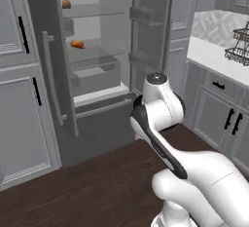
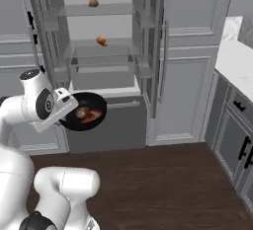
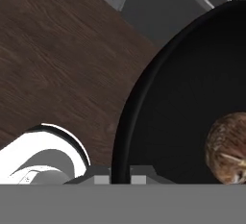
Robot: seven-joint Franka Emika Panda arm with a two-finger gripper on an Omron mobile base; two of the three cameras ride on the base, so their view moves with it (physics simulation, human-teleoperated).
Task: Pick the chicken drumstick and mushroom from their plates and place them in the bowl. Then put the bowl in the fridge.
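Observation:
My gripper [image 2: 69, 106] is shut on the rim of the glossy dark bowl [image 2: 87, 111] and holds it in the air in front of the open fridge [image 2: 99, 71]. In the bowl lie the brownish mushroom [image 2: 81, 111] and the orange-brown chicken drumstick [image 2: 94, 117]. In the hand view the bowl's rim [image 3: 126, 131] runs between my fingertips [image 3: 102, 178], and the mushroom [image 3: 227, 148] sits at the right edge. The fridge [image 1: 92, 41] shows pale glass shelves and a drawer. The plates are out of view.
Two orange-brown lumps [image 2: 93, 2] [image 2: 102, 41] lie on the fridge's upper shelves. Its doors [image 1: 54, 80] [image 1: 148, 26] stand open on both sides. A white counter [image 1: 214, 58] with a wire basket [image 1: 239, 43] is at the right, above grey cabinets. The floor [image 2: 163, 184] is dark wood.

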